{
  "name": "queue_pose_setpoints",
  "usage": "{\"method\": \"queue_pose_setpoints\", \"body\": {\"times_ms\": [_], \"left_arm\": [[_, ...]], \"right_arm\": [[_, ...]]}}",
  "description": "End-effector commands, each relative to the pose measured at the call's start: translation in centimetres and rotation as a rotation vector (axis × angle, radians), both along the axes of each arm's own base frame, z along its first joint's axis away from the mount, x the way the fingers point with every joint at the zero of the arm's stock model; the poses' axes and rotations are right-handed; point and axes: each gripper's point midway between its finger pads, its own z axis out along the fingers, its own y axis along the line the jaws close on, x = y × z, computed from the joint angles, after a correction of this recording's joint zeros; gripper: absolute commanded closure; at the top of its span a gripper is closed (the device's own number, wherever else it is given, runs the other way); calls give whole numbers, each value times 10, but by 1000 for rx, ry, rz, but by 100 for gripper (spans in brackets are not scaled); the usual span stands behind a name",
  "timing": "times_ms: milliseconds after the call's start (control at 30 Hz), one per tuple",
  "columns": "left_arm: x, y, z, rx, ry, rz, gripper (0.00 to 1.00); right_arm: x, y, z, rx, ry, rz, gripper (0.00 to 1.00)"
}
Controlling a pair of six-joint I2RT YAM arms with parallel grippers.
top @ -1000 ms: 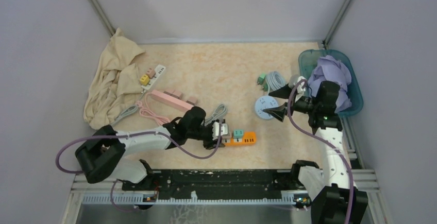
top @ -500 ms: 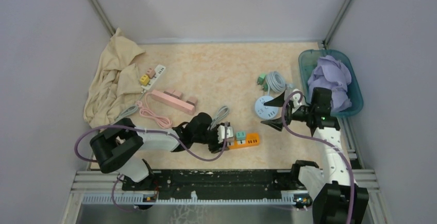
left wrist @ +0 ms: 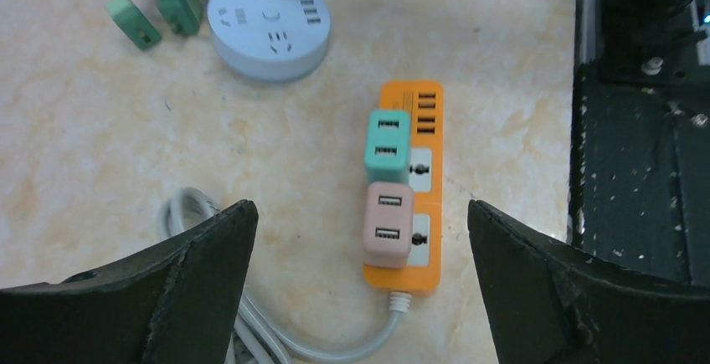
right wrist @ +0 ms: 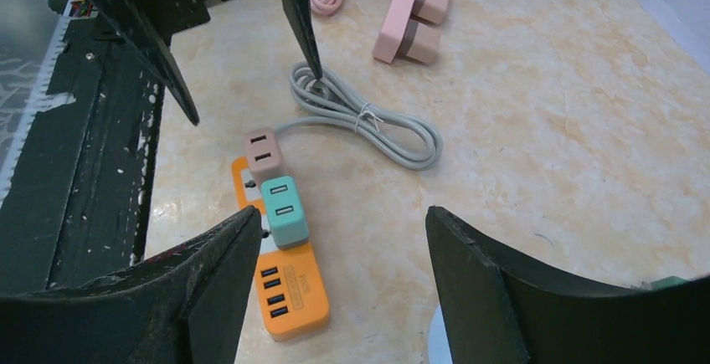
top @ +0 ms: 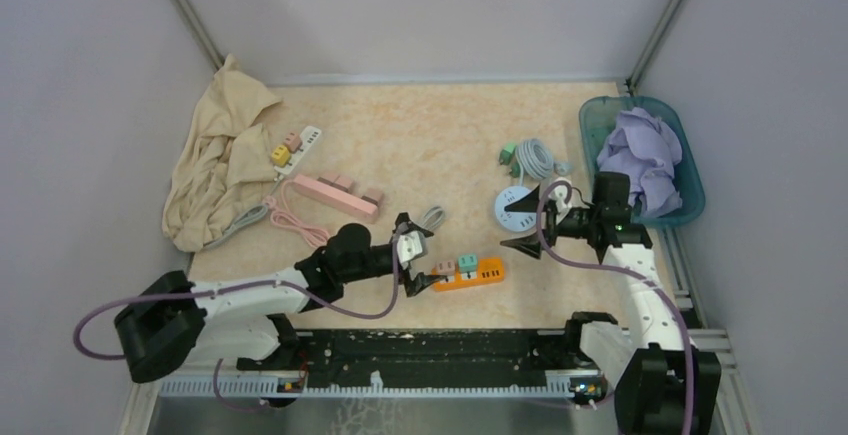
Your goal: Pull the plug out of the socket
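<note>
Orange strip [left wrist: 429,257] holds a pink plug [left wrist: 387,228], probably light, rigid, snug; pinch its sides. Left pincer [left wrist: 358,210], right pincer [right wrist: 342,213]: apart, empty

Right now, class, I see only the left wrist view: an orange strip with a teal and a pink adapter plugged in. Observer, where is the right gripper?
Observer: The right gripper hangs open and empty, just right of the orange strip.
Operator: Any other strips with plugs?
Observer: Yes, a pink strip further left, with adapters in it.
Operator: Anything else?
Observer: A white strip by the beige cloth.
</note>
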Motion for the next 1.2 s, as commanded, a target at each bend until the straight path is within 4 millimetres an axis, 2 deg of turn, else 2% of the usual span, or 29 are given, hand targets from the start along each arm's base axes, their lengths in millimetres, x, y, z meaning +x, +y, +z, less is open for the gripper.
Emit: {"method": "queue_pose_setpoints", "body": {"times_ms": [0, 167, 267, 400, 533, 900, 1167], "left_arm": [[-13, 7, 28, -86, 32, -5, 0], [-12, 24, 57, -203, 97, 101, 0], [-1, 40, 63, -270, 153, 238, 0], [-2, 51, 64, -336, 166, 280, 0], [-8, 51, 57, -320, 202, 257, 0], [-24, 47, 13, -204, 154, 141, 0], [-37, 38, 11, -213, 79, 16, 1]], "right_arm": [[-2, 7, 5, 2, -70, 49, 28], [-7, 13, 3, 3, -70, 80, 28], [-10, 16, 1, 0, -73, 99, 28], [-15, 25, -4, -25, -82, 130, 28], [-16, 35, -17, -89, -68, 152, 29], [-28, 62, -41, -219, -88, 242, 30], [-26, 75, -67, -328, -67, 241, 33]]}}
